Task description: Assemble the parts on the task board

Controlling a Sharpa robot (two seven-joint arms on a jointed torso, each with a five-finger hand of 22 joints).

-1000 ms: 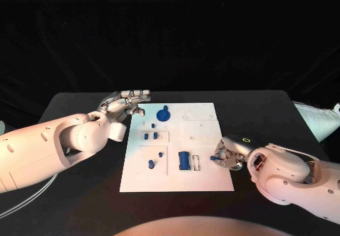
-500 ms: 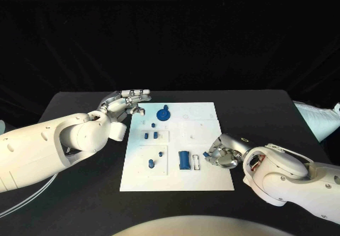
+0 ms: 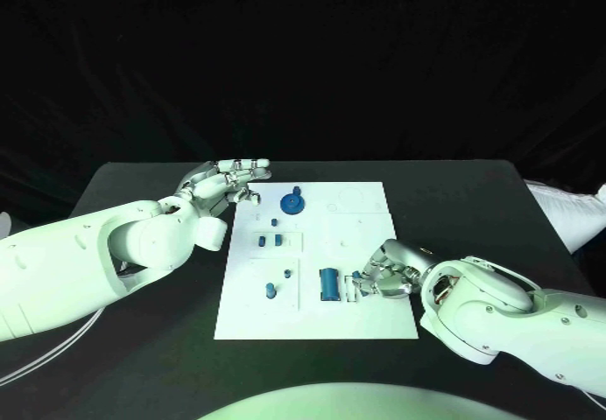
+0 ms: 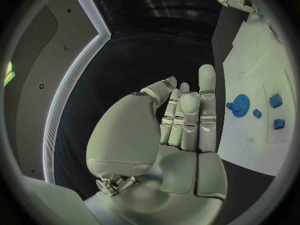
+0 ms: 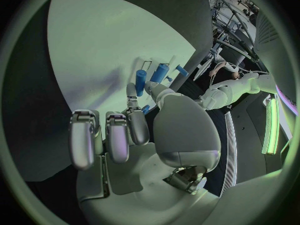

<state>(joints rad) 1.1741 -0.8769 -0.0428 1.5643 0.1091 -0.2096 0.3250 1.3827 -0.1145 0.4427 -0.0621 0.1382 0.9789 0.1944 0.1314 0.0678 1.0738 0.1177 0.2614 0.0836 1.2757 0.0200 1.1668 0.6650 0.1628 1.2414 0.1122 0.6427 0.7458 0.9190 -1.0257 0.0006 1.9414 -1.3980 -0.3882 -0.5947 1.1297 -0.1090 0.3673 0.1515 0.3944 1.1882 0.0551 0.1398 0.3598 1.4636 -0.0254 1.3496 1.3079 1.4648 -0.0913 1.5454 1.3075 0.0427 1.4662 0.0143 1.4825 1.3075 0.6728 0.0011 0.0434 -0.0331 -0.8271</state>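
Task board lies mid-bench, long sides running away from robot; black bench bare on both flanks and beyond far edge. Left robot hand hovers off board's far-left corner, fingers straight and together, holding nothing. Right robot hand sits over board's right edge, fingers curled, small blue part pinched at fingertips. Blue cylinder lies just beside it; blue gear near far edge; small blue pieces mid-left. Background dark.
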